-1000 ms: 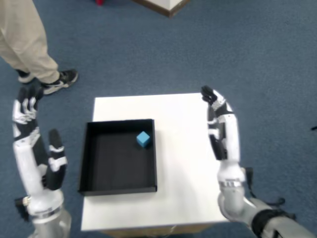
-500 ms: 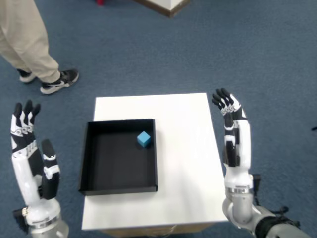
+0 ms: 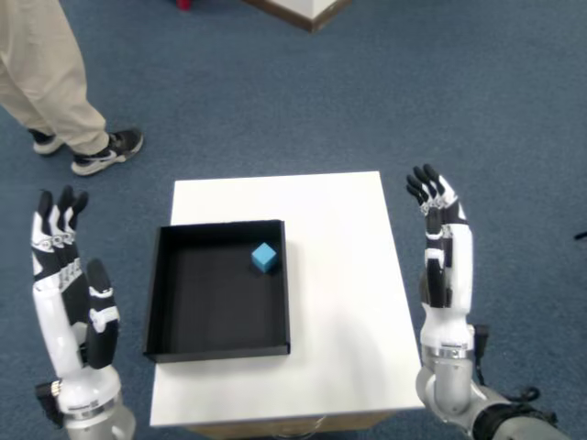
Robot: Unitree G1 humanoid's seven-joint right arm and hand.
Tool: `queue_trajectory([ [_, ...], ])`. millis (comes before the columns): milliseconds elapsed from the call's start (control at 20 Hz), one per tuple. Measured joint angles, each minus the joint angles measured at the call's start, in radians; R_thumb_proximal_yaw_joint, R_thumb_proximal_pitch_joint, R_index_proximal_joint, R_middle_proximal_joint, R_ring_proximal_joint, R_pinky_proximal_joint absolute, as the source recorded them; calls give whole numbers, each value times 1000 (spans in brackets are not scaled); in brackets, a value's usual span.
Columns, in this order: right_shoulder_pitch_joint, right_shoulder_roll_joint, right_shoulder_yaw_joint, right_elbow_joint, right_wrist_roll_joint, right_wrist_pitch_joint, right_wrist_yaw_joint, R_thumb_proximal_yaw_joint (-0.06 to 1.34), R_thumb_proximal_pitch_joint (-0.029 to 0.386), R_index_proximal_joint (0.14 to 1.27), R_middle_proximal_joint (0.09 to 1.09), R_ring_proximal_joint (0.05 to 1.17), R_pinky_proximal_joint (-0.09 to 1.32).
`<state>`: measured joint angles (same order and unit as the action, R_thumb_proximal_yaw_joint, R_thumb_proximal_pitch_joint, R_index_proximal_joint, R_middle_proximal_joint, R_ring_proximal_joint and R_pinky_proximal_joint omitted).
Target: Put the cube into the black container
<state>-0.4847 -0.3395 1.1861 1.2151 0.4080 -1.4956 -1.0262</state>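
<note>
A small blue cube point(image 3: 265, 257) lies inside the black container point(image 3: 169, 296), near its far right corner. The container is a shallow square tray on the left half of a white table point(image 3: 339, 275). My right hand point(image 3: 444, 253) is raised just off the table's right edge, fingers straight and pointing away, holding nothing. It stands well to the right of the cube and the tray. The left hand point(image 3: 70, 293) is raised off the table's left side, also flat and empty.
Blue carpet surrounds the small table. A person's legs in beige trousers and dark shoes point(image 3: 105, 151) stand at the upper left. A piece of wooden furniture point(image 3: 307, 9) shows at the top edge.
My right hand has moved rightward and back from above the table's right part to beyond its edge. The left hand shifted slightly. The cube and tray have stayed put.
</note>
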Motion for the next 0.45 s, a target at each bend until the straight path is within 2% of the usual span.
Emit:
queue_trajectory([
  [450,22,29,12,35,66,2,67,-21,193,266,271,343,299],
])
